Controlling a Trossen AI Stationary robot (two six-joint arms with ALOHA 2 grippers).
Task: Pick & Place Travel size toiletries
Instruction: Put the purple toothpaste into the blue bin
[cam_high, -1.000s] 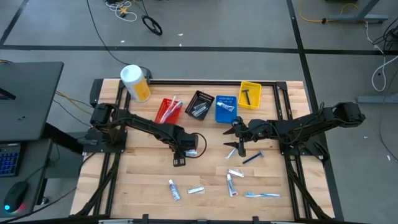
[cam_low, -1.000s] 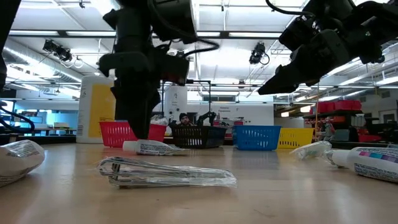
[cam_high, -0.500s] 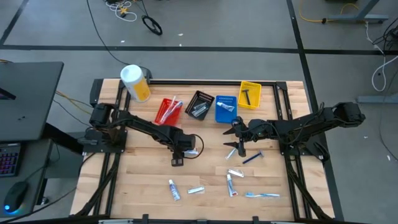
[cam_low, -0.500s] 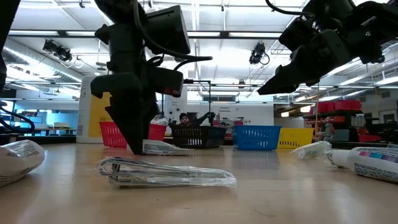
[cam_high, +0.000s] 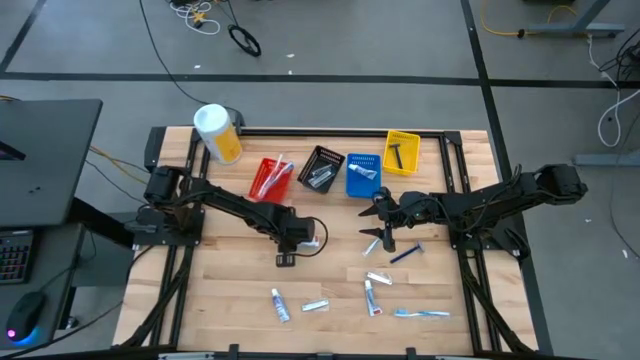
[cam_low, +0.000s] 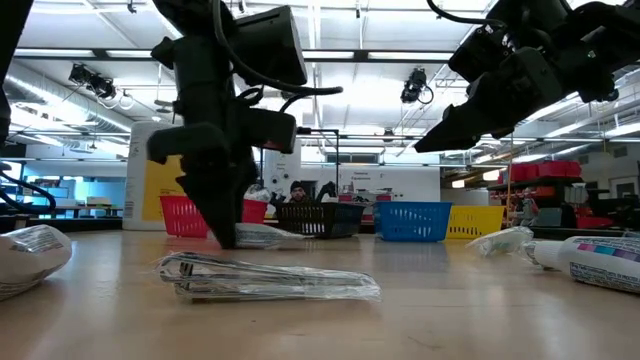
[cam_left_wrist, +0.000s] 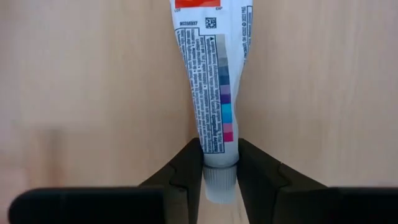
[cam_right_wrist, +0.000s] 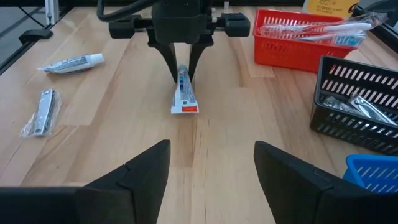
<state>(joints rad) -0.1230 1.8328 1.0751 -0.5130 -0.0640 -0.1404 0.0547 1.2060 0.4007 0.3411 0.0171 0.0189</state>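
Observation:
A white toothpaste tube (cam_left_wrist: 214, 68) with coloured print lies on the wooden table left of centre; it also shows in the high view (cam_high: 311, 243). My left gripper (cam_left_wrist: 220, 169) stands over the tube's cap end and is shut on it; it also shows in the right wrist view (cam_right_wrist: 182, 70). My right gripper (cam_high: 383, 228) hangs open and empty above the table's middle right, its fingers (cam_right_wrist: 140, 171) wide apart. Several more small tubes (cam_high: 280, 305) and toothbrushes (cam_high: 420, 313) lie near the front edge. My left gripper pinches the tube between its two fingers at the cap end (cam_left_wrist: 219, 152), just above the white cap. The fingers come from above, pointing down, and lie across the tube. The tube lies along the table with its flat end (cam_right_wrist: 185, 109) resting on the wood.
Red (cam_high: 270, 178), black (cam_high: 322, 168), blue (cam_high: 362, 175) and yellow (cam_high: 401, 152) bins stand in a row at the back, with a yellow white-lidded canister (cam_high: 217, 133) at the far left. A wrapped metal item (cam_low: 270, 277) lies near the front.
My left gripper has gone down toward the table and tipped over the tube's cap end. My right gripper has kept still.

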